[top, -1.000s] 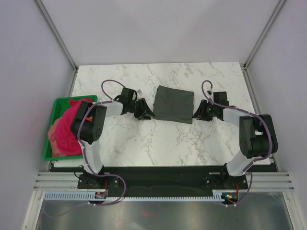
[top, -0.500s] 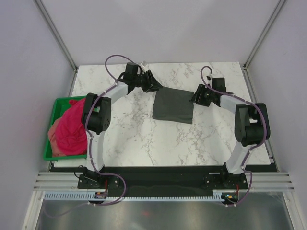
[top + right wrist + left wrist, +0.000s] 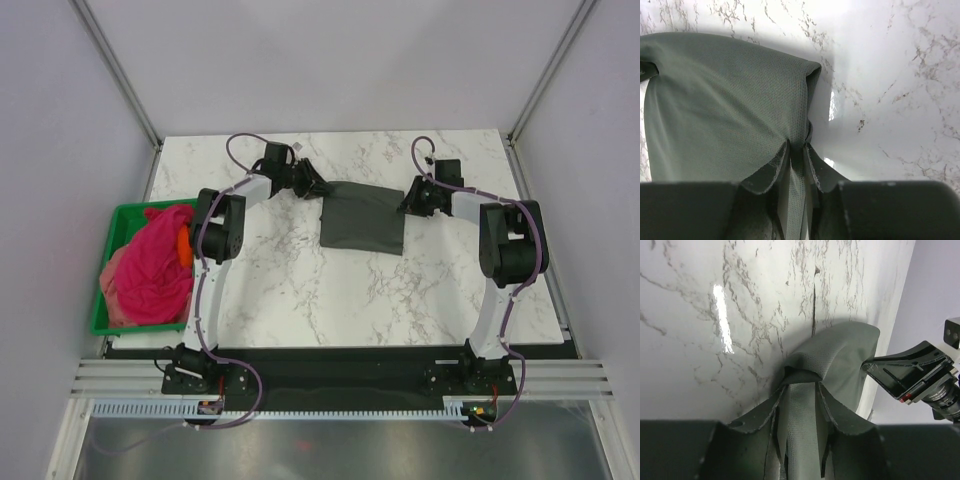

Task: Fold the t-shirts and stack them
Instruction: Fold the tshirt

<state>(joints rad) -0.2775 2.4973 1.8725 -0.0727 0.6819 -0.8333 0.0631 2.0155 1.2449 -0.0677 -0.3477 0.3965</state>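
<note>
White links [image 3: 487, 335], black joints [image 3: 510, 245]; purple cables [image 3: 230, 148]; left gripper [image 3: 318, 188] and right gripper [image 3: 405, 207] black

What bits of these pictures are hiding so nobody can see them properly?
- Top view: the pink shirts lie bunched in the green bin, so whatever is underneath is hidden.
- Top view: the left gripper and right gripper are too small and dark to show their fingers.
- Right wrist view: the grey t-shirt is cut off by the left edge.
- Both wrist views: the gripper's own body hides the cloth nearest the camera.

The charcoal t-shirt [image 3: 715, 100] is matt, fine-meshed cloth; the marble-patterned table [image 3: 880, 50] is smooth and glossy.
</note>
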